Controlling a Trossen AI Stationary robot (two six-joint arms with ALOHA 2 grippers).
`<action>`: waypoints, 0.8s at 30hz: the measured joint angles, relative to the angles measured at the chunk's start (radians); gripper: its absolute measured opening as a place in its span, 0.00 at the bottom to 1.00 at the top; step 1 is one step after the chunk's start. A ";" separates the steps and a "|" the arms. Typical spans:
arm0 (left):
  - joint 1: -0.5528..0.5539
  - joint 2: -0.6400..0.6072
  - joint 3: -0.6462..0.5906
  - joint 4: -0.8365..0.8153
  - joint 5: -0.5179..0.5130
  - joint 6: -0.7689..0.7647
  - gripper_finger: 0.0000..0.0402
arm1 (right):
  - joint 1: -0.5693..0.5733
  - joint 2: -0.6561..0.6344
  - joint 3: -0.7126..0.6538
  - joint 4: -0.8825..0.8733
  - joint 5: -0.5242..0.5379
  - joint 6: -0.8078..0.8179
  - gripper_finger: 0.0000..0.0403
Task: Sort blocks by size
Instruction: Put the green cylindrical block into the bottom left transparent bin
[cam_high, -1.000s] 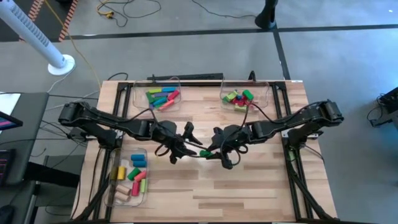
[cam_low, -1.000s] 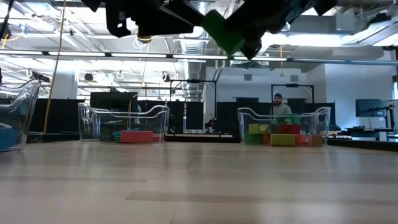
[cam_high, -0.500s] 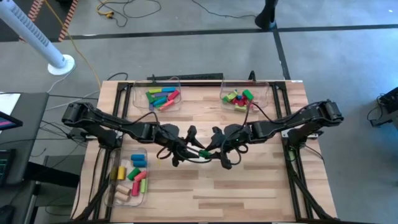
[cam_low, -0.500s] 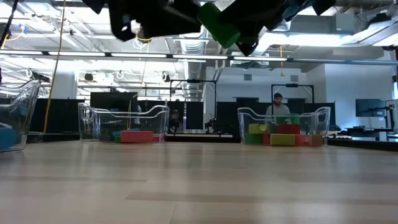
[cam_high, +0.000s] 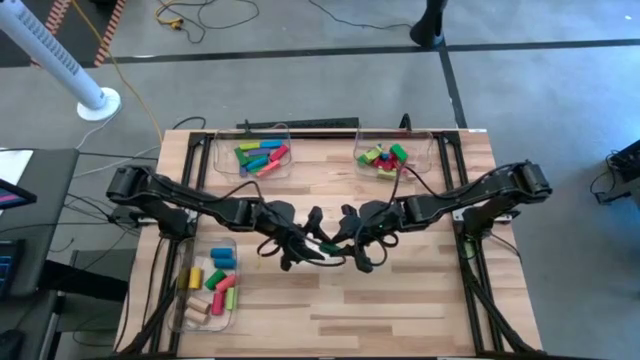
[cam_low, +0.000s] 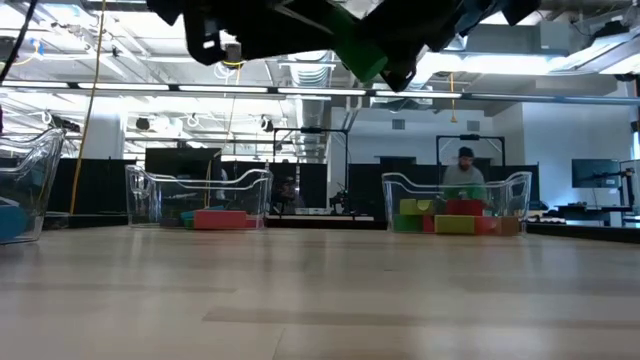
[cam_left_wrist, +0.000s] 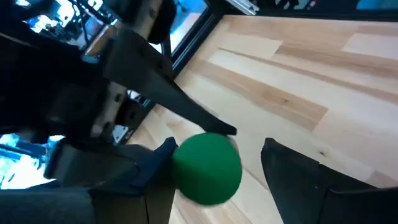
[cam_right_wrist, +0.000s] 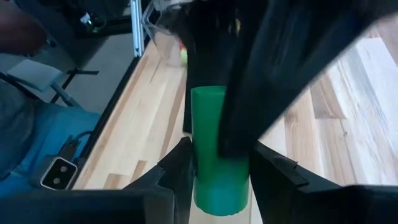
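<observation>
A green cylinder (cam_high: 327, 246) hangs in the air over the middle of the table, with my right gripper (cam_right_wrist: 219, 149) shut on it. In the low view the green cylinder (cam_low: 362, 50) shows well above the tabletop. My left gripper (cam_left_wrist: 219, 144) is open. Its two fingers stand on either side of the cylinder's round free end (cam_left_wrist: 208, 168). In the high view my left gripper (cam_high: 312, 240) and my right gripper (cam_high: 343, 240) meet tip to tip. Other blocks lie in three clear bins. My right gripper pinches the cylinder's curved side (cam_right_wrist: 205, 155) between its two fingers. The fingers come from the table's right side, slanting down, and lie along the cylinder. It is lifted clear of the table, its free end toward my left arm. My left gripper's one finger (cam_left_wrist: 158, 163) is right beside the cylinder's end; whether it touches, I cannot tell.
A clear bin (cam_high: 262, 155) with long coloured blocks stands at the far left, another bin (cam_high: 386, 158) with green, red and yellow blocks at the far right. A third bin (cam_high: 208, 282) with short blocks is near the left edge. Bare wood lies at the front right.
My left gripper has moved toward the table's right edge, closing in on my right gripper, and its open fingers now stand around the green cylinder's free end. My right gripper has kept still with the cylinder.
</observation>
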 joint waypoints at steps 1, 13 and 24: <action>-0.001 0.013 0.012 -0.005 -0.001 0.003 0.54 | 0.000 -0.001 0.000 0.004 0.000 0.000 0.39; -0.002 0.037 0.058 -0.030 -0.016 0.014 0.54 | 0.000 -0.002 0.000 -0.018 -0.001 0.006 0.39; -0.001 0.036 0.057 -0.064 -0.016 0.030 0.34 | 0.000 -0.002 0.000 -0.022 0.001 -0.002 0.39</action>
